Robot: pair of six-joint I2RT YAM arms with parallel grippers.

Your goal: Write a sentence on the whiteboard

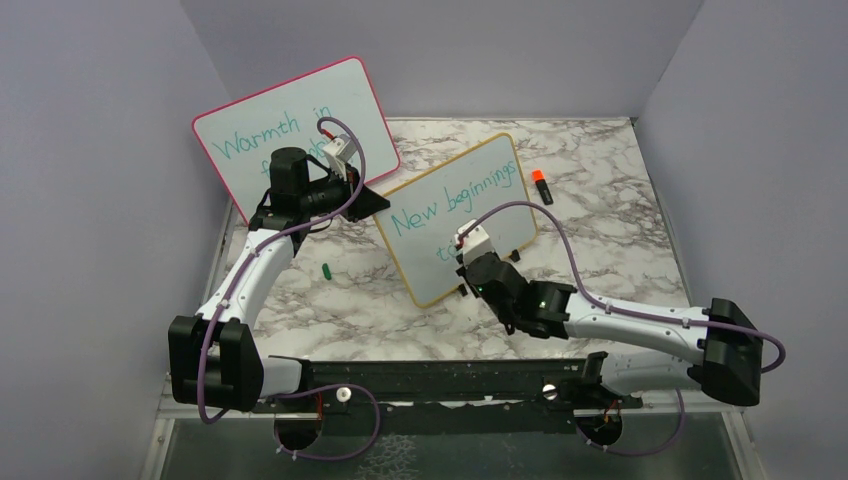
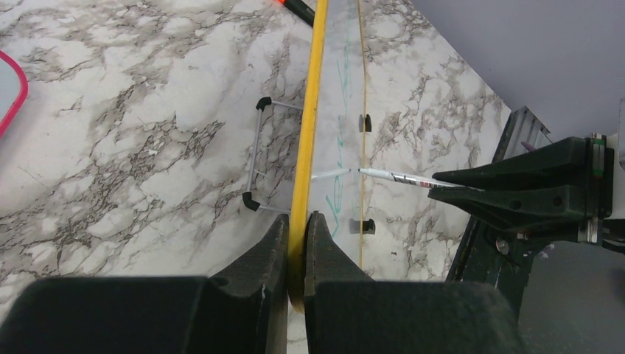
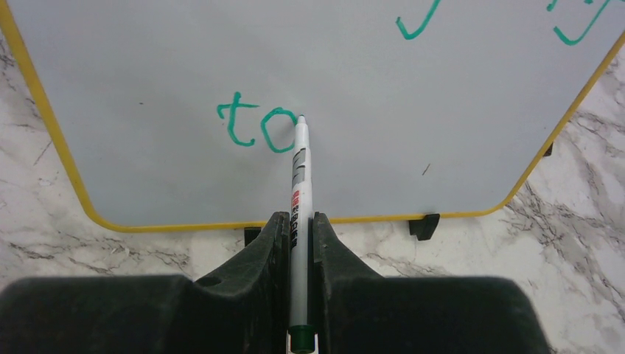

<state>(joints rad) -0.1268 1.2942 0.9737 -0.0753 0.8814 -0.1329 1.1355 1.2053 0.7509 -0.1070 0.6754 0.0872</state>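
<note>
The yellow-framed whiteboard (image 1: 497, 213) stands tilted at the table's middle. It carries teal words "New beginnings" (image 1: 456, 200) and, below them, "to" (image 3: 255, 127). My left gripper (image 1: 366, 196) is shut on the board's left frame edge (image 2: 301, 193), which shows edge-on in the left wrist view. My right gripper (image 3: 300, 221) is shut on a white marker (image 3: 300, 173) with a green end. The marker's tip touches the board at the right side of the "o". The marker also shows in the left wrist view (image 2: 394, 177), with its tip against the board face.
A larger pink-framed whiteboard (image 1: 300, 125) reading "Warmth in" leans at the back left, partly behind my left arm. An orange-capped marker (image 1: 541, 186) lies right of the yellow board. A small green cap (image 1: 327, 269) lies on the marble table. Walls close three sides.
</note>
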